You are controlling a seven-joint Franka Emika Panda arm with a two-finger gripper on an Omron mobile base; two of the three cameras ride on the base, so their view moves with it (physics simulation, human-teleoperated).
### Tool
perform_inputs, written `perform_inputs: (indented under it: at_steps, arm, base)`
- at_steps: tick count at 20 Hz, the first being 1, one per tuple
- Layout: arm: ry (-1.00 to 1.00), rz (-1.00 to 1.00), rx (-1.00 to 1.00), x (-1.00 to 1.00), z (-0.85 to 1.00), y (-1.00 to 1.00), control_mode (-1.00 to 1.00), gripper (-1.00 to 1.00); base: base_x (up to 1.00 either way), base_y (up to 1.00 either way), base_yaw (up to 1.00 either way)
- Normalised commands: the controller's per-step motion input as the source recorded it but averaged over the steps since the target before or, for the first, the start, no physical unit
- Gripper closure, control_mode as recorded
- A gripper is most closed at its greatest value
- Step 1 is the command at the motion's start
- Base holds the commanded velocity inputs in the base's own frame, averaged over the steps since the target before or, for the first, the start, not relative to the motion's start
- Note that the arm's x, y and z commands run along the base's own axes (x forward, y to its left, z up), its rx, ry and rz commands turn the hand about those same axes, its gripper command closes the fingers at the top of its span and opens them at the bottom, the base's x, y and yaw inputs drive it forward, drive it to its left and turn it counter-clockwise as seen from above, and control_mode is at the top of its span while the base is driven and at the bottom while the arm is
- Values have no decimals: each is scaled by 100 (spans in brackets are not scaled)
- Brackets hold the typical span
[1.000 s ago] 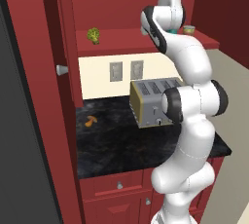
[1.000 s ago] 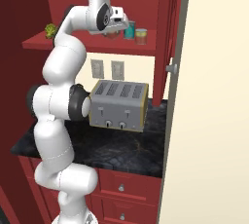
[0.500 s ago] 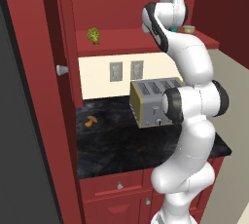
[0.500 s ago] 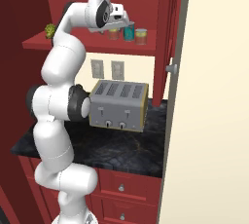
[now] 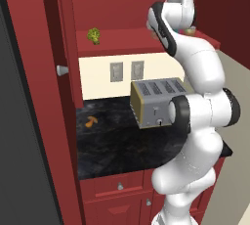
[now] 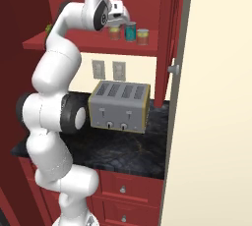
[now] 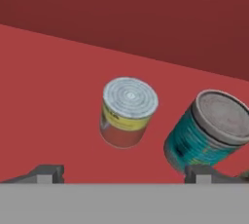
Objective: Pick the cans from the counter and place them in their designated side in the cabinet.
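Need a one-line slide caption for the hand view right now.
Open gripper above the red cabinet shelf, looking down on a red-and-yellow can and a teal can standing apart.

3 cans stand on the flat red shelf board (image 7: 53, 96) of the cabinet: two red-and-yellow-labelled cans (image 7: 127, 112) and a teal-labelled can (image 7: 208, 133) between them, apart. the gripper (image 7: 124, 174) fingertips (image 7: 47, 174) sit wide apart, holding nothing.
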Motion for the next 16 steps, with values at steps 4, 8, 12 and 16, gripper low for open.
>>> perform_inputs:
  at_steps: [4,8,12,16]
  arm:
    - [-19,4,1,-56,0,0,-100,-100]
    - [-20,4,1,-69,7,0,-100,-100]
    - [-19,4,0,-81,5,1,-100,-100]
    - [-16,4,0,-94,2,5,-100,-100]
  base:
    - [0,0,0]
    - [0,0,0]
    - [0,0,0]
    - [0,0,0]
